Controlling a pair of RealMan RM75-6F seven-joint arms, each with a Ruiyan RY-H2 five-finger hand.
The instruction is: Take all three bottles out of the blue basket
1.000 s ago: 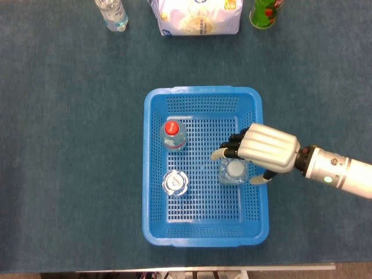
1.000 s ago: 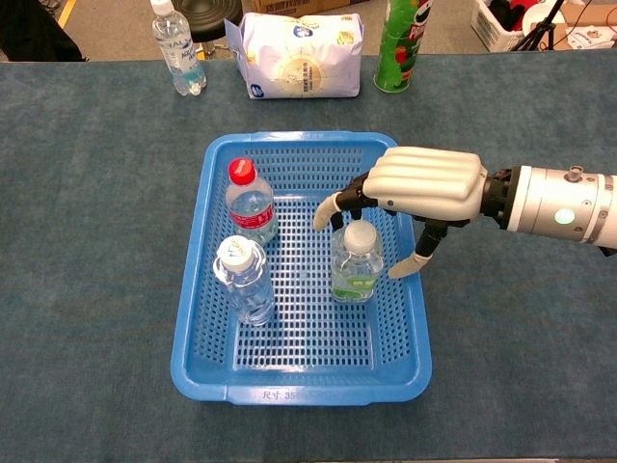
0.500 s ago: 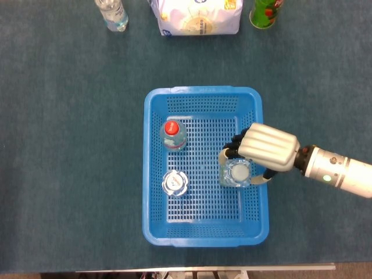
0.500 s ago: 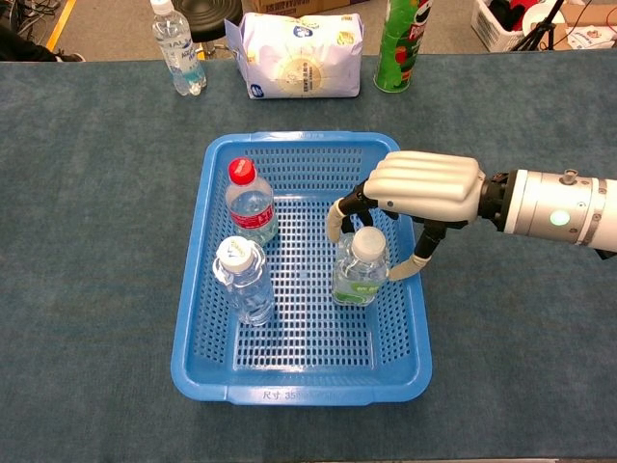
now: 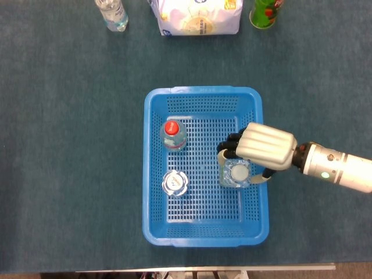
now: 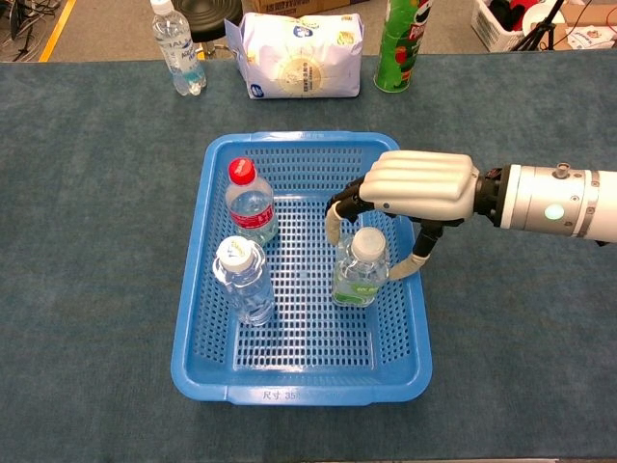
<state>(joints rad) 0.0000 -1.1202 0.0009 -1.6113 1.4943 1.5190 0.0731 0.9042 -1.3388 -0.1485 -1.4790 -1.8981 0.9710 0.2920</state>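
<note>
A blue basket (image 5: 203, 92) (image 6: 299, 140) stands mid-table with three upright bottles in it. On its left side are a red-capped bottle (image 5: 173, 133) (image 6: 251, 207) and, nearer me, a clear white-capped bottle (image 5: 175, 183) (image 6: 243, 280). A green-labelled bottle (image 5: 235, 173) (image 6: 359, 275) stands on the right side, leaning slightly. My right hand (image 5: 266, 146) (image 6: 419, 185) reaches in over the right rim and grips this bottle near its neck, fingers curled on its left and thumb on its right. My left hand is out of sight.
Along the table's far edge stand a small water bottle (image 5: 112, 13) (image 6: 176, 48), a white bag (image 5: 196, 16) (image 6: 297, 56) and a green chip can (image 5: 266, 11) (image 6: 400, 43). Bare blue cloth surrounds the basket.
My right hand's fingers and thumb have curled in around the green-labelled bottle. The bottle has shifted slightly and tilted. The other two bottles have stayed put.
</note>
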